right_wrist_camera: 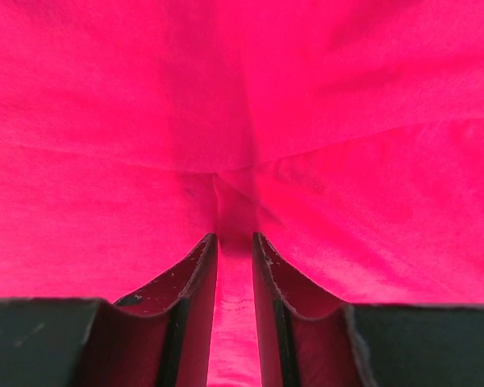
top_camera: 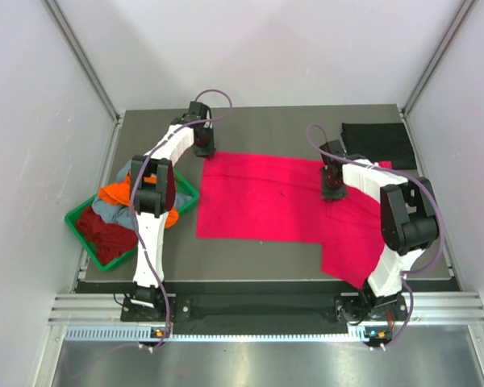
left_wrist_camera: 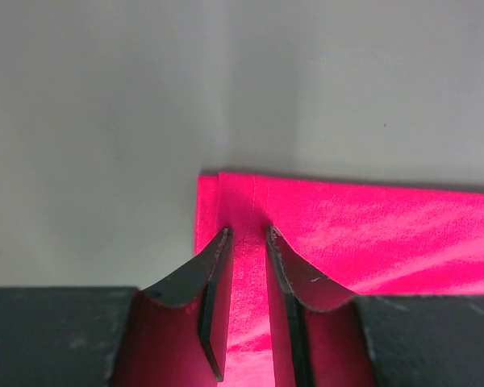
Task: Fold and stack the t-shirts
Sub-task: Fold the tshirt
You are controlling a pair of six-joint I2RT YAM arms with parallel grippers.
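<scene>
A bright pink-red t-shirt [top_camera: 258,197] lies spread flat across the middle of the table. My left gripper [top_camera: 203,151] is down on its far left corner. In the left wrist view the jaws [left_wrist_camera: 248,234] stand narrow, with the shirt's [left_wrist_camera: 371,234] cloth showing between them, not yet gripped. My right gripper [top_camera: 332,192] presses on the shirt's right part. Its jaws [right_wrist_camera: 235,236] are closing on a raised ridge of the pink cloth [right_wrist_camera: 347,121], which puckers just ahead of the tips. A black t-shirt [top_camera: 377,143] lies folded at the back right.
A green plastic tray [top_camera: 81,224] sits at the left edge, holding crumpled orange [top_camera: 117,193], dark red [top_camera: 105,230] and grey-blue [top_camera: 113,211] tees. White walls close in the table on three sides. The pink shirt's near right corner hangs close to the right arm's base.
</scene>
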